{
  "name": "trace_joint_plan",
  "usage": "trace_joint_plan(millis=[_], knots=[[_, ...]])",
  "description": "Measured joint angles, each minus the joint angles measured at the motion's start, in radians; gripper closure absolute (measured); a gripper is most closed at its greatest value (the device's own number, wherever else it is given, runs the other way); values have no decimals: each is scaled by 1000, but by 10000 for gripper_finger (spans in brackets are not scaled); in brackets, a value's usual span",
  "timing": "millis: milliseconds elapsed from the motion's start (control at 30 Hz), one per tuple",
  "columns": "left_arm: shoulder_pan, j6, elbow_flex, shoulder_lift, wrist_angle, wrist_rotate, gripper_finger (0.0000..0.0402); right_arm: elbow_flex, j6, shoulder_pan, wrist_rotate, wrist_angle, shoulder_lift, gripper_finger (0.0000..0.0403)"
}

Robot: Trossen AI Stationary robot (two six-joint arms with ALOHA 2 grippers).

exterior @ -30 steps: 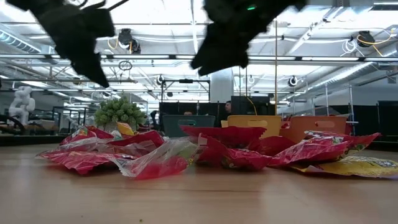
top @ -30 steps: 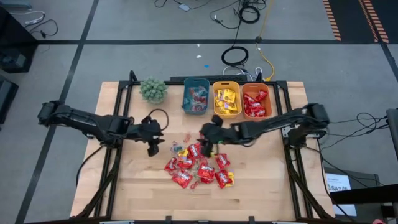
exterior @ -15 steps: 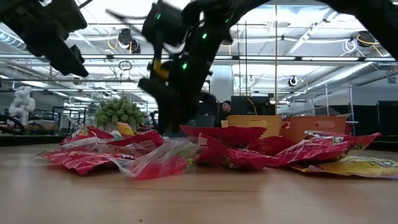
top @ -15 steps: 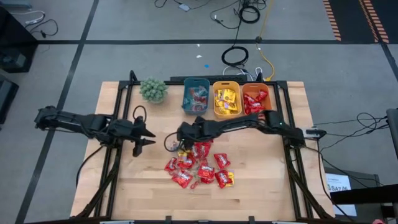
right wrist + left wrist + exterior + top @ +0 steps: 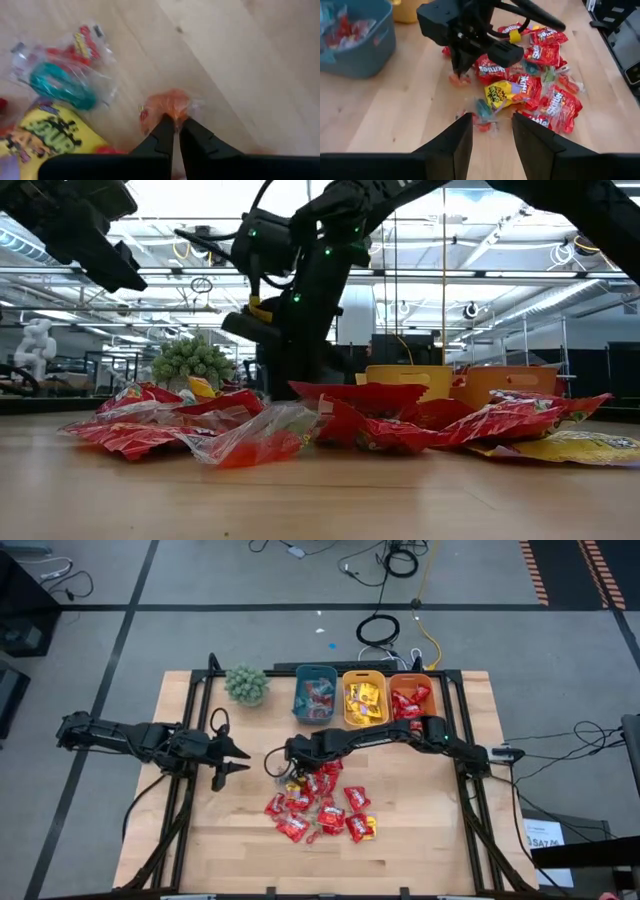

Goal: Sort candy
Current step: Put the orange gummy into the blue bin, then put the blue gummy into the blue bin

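Note:
The candy (image 5: 320,805) lies in a loose pile at mid-table: shiny red packets, a yellow packet (image 5: 501,94) and small pieces. My right gripper (image 5: 281,771) reaches down at the pile's far-left edge and is shut on a small orange wrapped candy (image 5: 167,104), apart from the heap. A teal piece in clear wrap (image 5: 62,82) lies beside it. My left gripper (image 5: 238,759) hangs open above the bare table left of the pile, holding nothing; its fingers (image 5: 455,145) frame the pile in the left wrist view. My right gripper pinches the orange candy's near edge (image 5: 170,114) between its two fingertips. The fingers come steeply from above, slanting from the table's right side. The candy lies on the table top (image 5: 460,80), its wrapper spread around the tips.
At the far edge stand a teal bin (image 5: 315,695), a yellow bin (image 5: 364,700) and an orange bin (image 5: 410,705), each with candy inside. A green spiky plant (image 5: 246,685) stands to their left. Bare wood lies left of and in front of the pile.
My right gripper has swung toward the table's left edge and down, tipping steeply downward, to the pile's far-left edge and has shut on the orange candy. My left gripper has drawn back toward the table's left edge. The pile has stayed put.

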Motion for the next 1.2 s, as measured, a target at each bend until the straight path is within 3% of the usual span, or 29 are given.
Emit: trace_joint_plan(millis=[233, 400, 533, 700, 1000, 1200], knots=[[0, 64, 0, 2, 36, -40, 253, 20, -84, -50, 151, 20, -212, 400], [0, 62, 0, 2, 38, -124, 253, 19, -147, -137, 277, 83, -275, 398], [0, 61, 0, 2, 51, -132, 253, 25, -175, -240, 255, 110, -296, 384], [0, 34, 0, 2, 59, -132, 253, 17, -247, -334, 74, 64, -269, 318], [0, -19, 0, 3, 58, -146, 253, 23, -389, -398, 67, 78, -283, 180], [0, -19, 0, 3, 59, -167, 253, 23, -456, -399, 67, 68, -283, 138]])
